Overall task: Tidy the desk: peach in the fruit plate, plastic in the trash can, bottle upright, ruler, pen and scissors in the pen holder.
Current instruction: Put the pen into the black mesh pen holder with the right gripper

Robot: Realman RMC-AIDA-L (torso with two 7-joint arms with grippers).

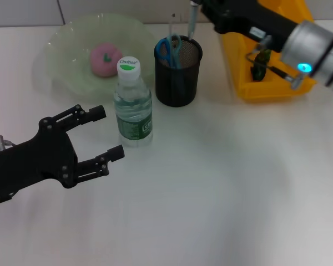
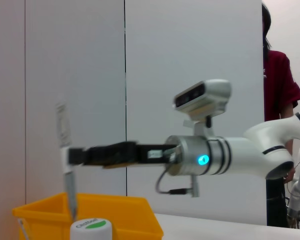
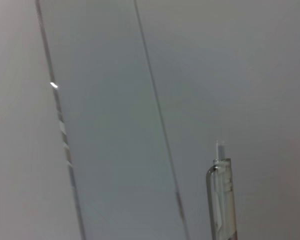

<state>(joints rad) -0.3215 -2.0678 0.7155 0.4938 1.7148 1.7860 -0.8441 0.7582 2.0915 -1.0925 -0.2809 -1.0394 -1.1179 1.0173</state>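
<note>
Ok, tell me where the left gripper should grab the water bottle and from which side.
Probably best to grip the bottle around its labelled middle, coming level from the robot's left. It stands upright and round, the pen holder crowds its right, the fruit plate lies behind, and the open left gripper faces it. The right gripper holds the pen over the holder.

— Where's the left gripper [image 1: 102,133]?
— Low near the table's left edge, fingers spread wide, gripping nothing.
— And the right gripper [image 2: 70,156]?
— Raised at the far edge, arm stretched level, fingers clamped.
</note>
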